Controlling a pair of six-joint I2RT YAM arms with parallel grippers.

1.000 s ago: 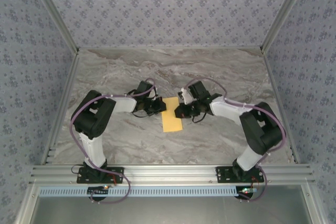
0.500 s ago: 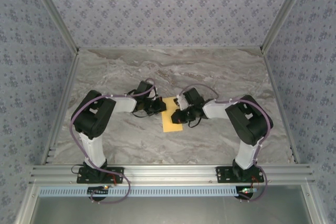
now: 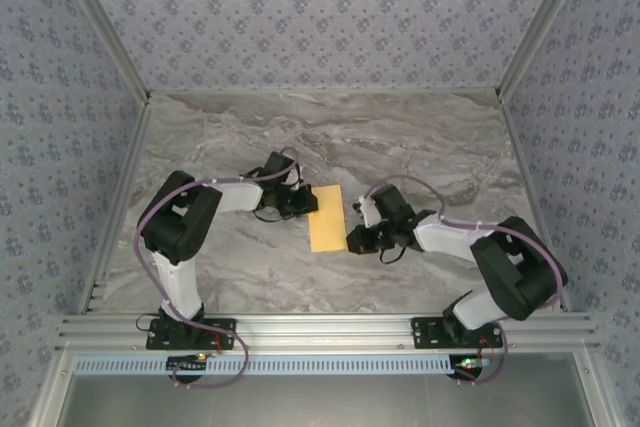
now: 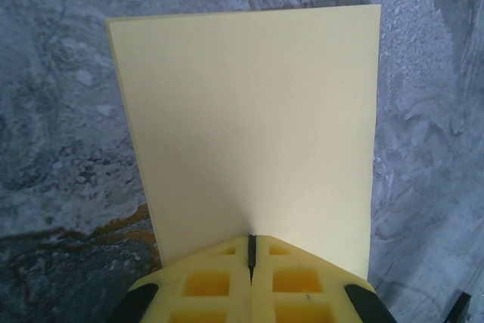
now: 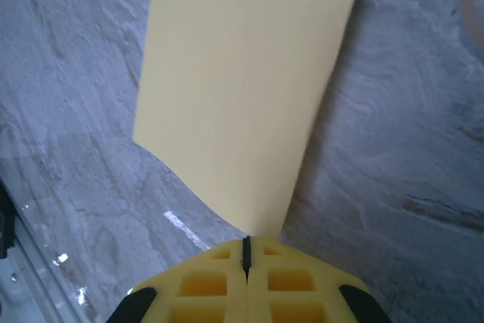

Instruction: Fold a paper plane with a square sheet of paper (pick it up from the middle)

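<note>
The square sheet of paper lies about the middle of the surface, roughly as far from the left edge as from the right. It shows as 1 mustard-yellow rectangle, longer from far to near than across, with its long sides slanting slightly against the surface's side edges. In the left wrist view the sheet is plain, smooth and flat on the grey marbled stone, and its left side looks a little thick.

The left fingers meet the sheet at its left long side, toward the far end. In the left wrist view these fingers are pressed together with only a thin dark slit between them. The paper runs on under and to both sides of their tips, so the tips are over the sheet. Whether they pinch it cannot be told.

The right fingers sit at the sheet's near right corner. In the right wrist view the fingers are also tight together. The sheet narrows to a corner that ends right at their tips, and its near side curves. Whether the corner is caught between them cannot be told.

The left arm and right arm reach in from the near edge, where an aluminium rail runs. 3 patterned walls close in the other edges.
</note>
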